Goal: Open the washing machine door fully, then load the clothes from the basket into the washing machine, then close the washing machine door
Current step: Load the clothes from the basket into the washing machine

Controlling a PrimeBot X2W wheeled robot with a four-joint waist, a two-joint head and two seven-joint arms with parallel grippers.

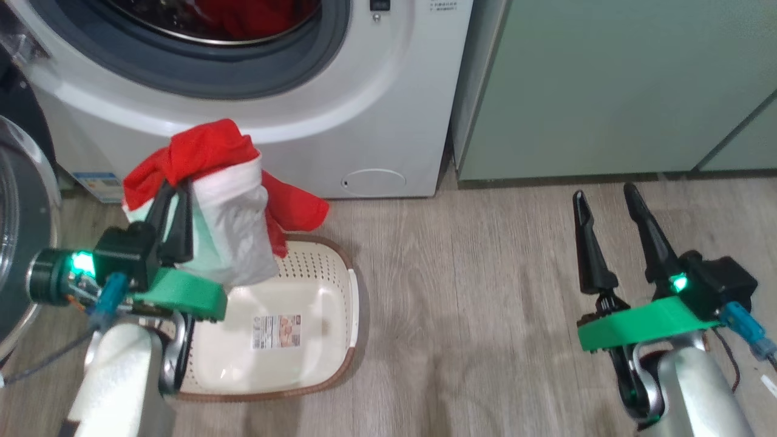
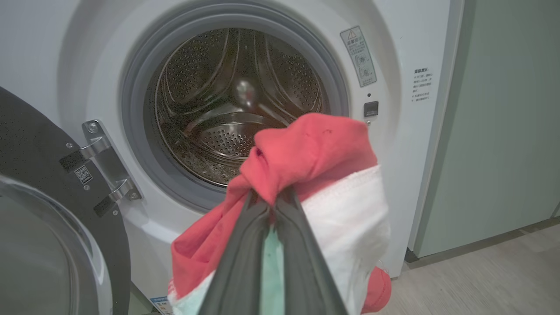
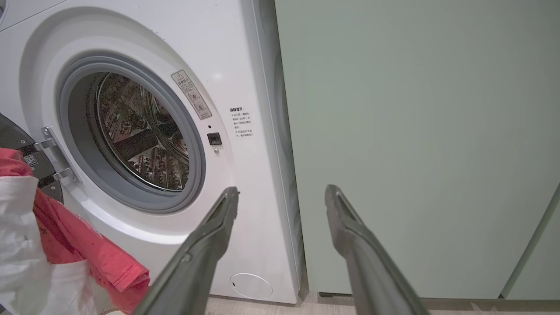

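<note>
My left gripper (image 1: 177, 193) is shut on the clothes (image 1: 209, 161), a red garment with white bands that hangs above the basket (image 1: 355, 303) in front of the washing machine (image 1: 364, 115). In the left wrist view the fingers (image 2: 245, 245) pinch the clothes (image 2: 315, 148) just before the steel drum (image 2: 236, 100). The washing machine door (image 1: 15, 243) stands swung open at the left, its black rim and hinge (image 2: 105, 162) in sight. The cream basket shows a label (image 1: 277, 331) on its bare floor. My right gripper (image 1: 606, 195) is open over the floor at the right, holding nothing.
Pale green cabinets (image 1: 607, 91) stand right of the washer, and my right gripper (image 3: 282, 192) faces their front (image 3: 415, 131). A round white flap (image 1: 373, 182) sits low on the washer. Wood-look floor (image 1: 473, 291) lies between basket and right arm.
</note>
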